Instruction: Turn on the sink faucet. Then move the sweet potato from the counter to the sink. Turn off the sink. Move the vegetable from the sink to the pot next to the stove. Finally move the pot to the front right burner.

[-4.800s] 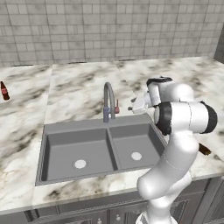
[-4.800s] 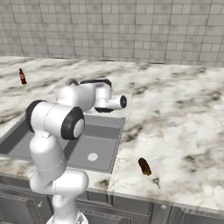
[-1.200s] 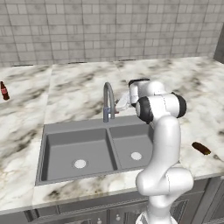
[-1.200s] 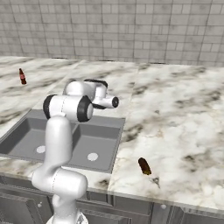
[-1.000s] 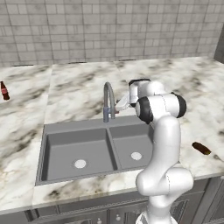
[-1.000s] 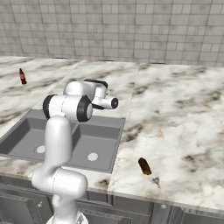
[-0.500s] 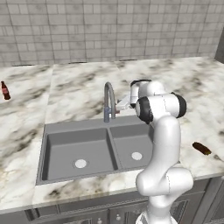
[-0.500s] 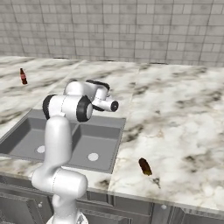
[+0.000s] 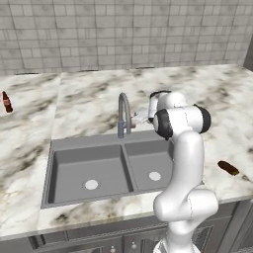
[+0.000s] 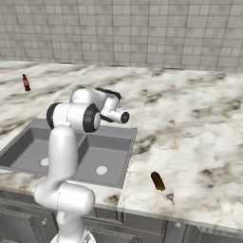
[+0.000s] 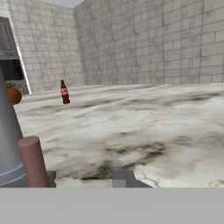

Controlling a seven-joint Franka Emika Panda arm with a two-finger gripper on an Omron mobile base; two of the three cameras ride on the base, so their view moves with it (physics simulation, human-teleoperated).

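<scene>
**Hand at the faucet lever, first step under way**

Hand (image 9: pixel 140 117) sits right beside the faucet (image 9: pixel 123 112), level with the small reddish lever (image 11: pixel 32 161) on the spout's side, which stands close up at the lower left of the hand view next to the grey spout base. Whether the fingers touch the lever cannot be told from either base view. The jaws look partly apart with nothing between them; they grasp nothing that can be seen.

The arm rises from the front of the cabinet, folds at the elbow over the right bowl of the sink (image 9: pixel 69 148), and lays the forearm nearly level, so the hand points sideways along the desk (image 9: pixel 89 94) toward the spout. That low, flat reach suits nudging a side lever rather than gripping it from above. No water is visible from the spout, so the faucet is probably not yet on.

The sweet potato (image 10: pixel 157 181) lies on the desk well to the right of the sink, near the front edge, apart from the arm and waiting for the second step. A dark red bottle (image 9: pixel 6 102) stands far off to the left.
</scene>
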